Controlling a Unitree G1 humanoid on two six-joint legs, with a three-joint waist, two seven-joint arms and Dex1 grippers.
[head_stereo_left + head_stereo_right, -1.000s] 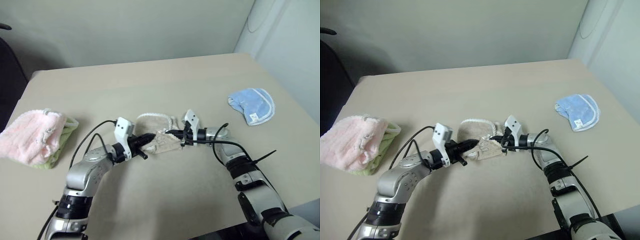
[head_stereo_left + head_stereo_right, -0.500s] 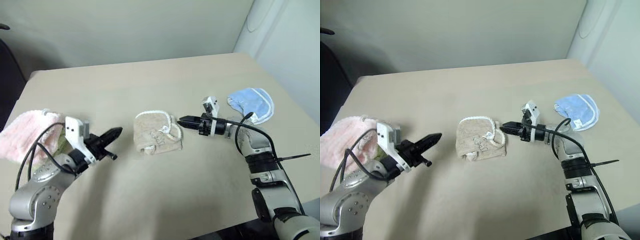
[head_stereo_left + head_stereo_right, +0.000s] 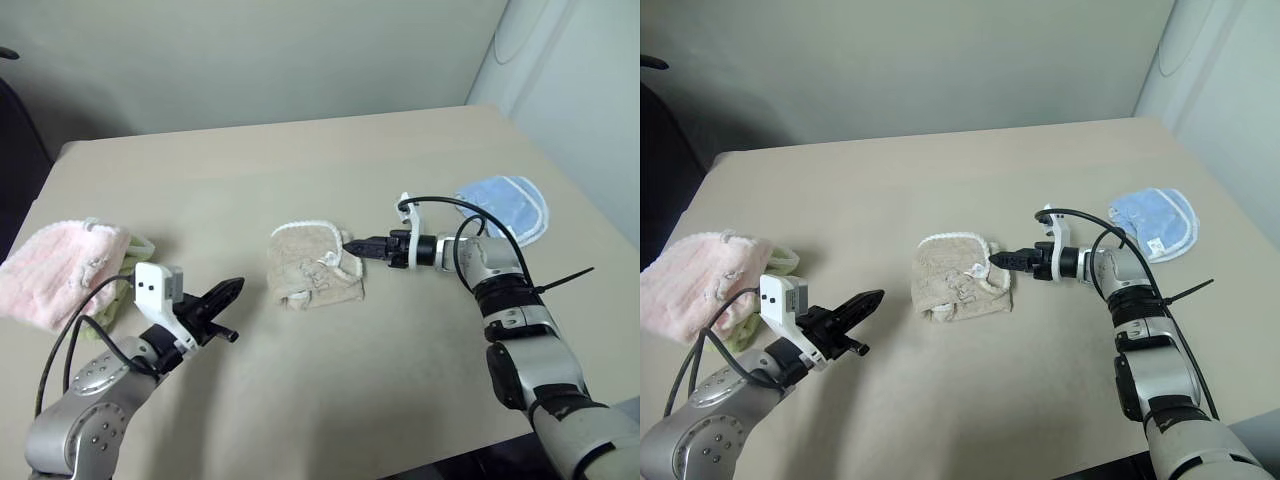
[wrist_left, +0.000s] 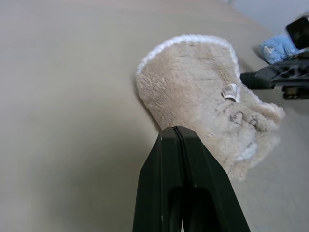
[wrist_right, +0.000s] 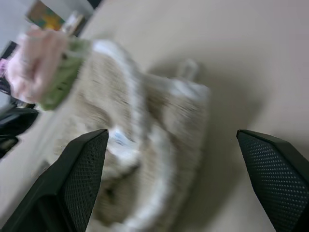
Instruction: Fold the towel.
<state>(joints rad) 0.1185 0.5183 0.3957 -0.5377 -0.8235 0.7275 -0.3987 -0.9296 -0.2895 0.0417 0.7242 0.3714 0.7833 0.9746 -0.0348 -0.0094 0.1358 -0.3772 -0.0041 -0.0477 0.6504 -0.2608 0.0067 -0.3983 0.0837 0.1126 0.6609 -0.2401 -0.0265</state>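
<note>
the towel [image 3: 312,268] lies bunched in a folded heap at the middle of the table [image 3: 300,170], with the right gripper [image 3: 352,245] spread wide at its right edge and the left gripper [image 3: 230,291] clenched empty, apart on its left.

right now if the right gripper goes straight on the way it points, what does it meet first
Most likely the towel. The right gripper aims at its near edge with jaws open, tips level with the white edging. Whether they already touch the cloth is unclear.
</note>
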